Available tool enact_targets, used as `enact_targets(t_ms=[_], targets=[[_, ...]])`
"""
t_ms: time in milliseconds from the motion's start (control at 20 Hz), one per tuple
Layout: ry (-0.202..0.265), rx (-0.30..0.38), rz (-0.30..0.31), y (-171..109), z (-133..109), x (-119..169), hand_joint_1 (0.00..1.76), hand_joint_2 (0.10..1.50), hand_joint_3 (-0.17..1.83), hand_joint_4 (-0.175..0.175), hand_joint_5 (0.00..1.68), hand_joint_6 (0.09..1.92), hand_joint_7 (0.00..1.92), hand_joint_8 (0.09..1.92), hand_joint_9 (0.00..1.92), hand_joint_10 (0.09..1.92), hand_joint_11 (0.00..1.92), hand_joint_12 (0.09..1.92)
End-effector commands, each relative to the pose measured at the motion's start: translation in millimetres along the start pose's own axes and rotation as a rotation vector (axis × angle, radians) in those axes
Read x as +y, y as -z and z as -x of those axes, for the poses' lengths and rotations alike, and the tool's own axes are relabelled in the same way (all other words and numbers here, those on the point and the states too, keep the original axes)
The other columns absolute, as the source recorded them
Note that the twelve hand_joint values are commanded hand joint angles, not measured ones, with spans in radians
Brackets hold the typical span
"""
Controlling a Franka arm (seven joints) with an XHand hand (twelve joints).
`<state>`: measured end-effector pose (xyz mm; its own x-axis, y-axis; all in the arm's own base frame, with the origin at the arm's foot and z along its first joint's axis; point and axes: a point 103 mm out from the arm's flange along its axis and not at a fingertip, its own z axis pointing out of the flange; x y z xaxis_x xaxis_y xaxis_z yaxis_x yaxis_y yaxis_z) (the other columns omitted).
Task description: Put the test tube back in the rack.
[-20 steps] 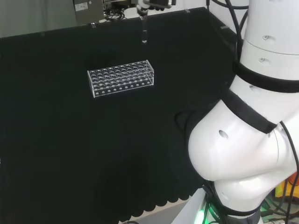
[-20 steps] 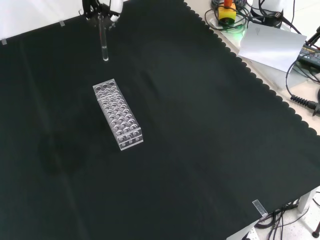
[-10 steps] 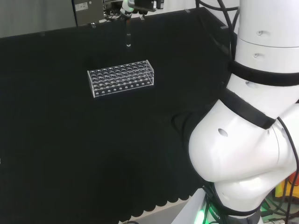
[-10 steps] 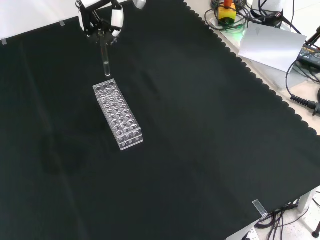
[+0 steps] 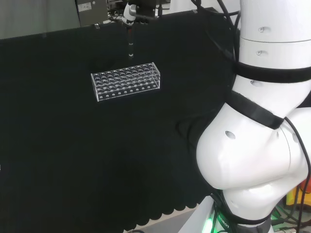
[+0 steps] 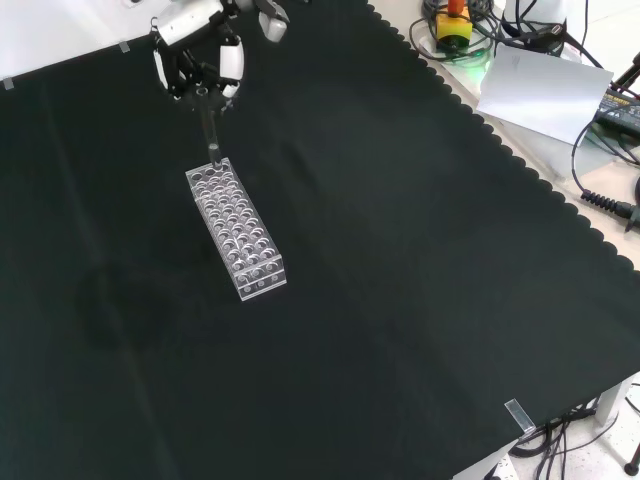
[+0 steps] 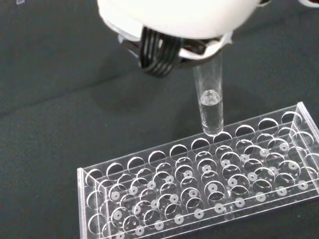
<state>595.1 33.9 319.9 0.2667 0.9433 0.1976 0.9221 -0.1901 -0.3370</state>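
Observation:
A clear plastic rack (image 5: 126, 81) (image 6: 236, 228) (image 7: 209, 179) with several rows of holes lies on the black cloth. The hand (image 6: 200, 55) (image 5: 138, 8) (image 7: 179, 22) is shut on a clear test tube (image 6: 211, 130) (image 5: 130, 42) (image 7: 209, 102), which hangs upright. In the front view the tube's tip sits at the rack's upper end. In the wrist view the tip hovers just above a hole in one edge row, and a little clear liquid shows in the tube's lower part.
The arm's big white links (image 5: 257, 121) stand at the right of the head view. Cables, a grey sheet (image 6: 545, 90) and a yellow and red button box (image 6: 452, 25) lie beyond the cloth's scalloped edge (image 6: 520, 160) in the front view.
The hand has carried the tube down the front view toward the rack and to the left in the head view. The tube's tip now hangs at the rack's end instead of well off it.

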Motion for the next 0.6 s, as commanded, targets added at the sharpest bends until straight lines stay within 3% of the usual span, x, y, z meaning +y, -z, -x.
enact_targets(t_ms=[50,600], targets=[[-0.007,-0.002,-0.02,-13,0,13,1.23,0.66,0.63,-0.175,1.32,0.56,1.7,0.51,1.62,0.66,1.27,0.86],[-0.046,-0.002,-0.046,-36,13,35,1.23,0.66,0.63,-0.175,1.32,0.56,1.7,0.51,1.62,0.66,1.27,0.86]])
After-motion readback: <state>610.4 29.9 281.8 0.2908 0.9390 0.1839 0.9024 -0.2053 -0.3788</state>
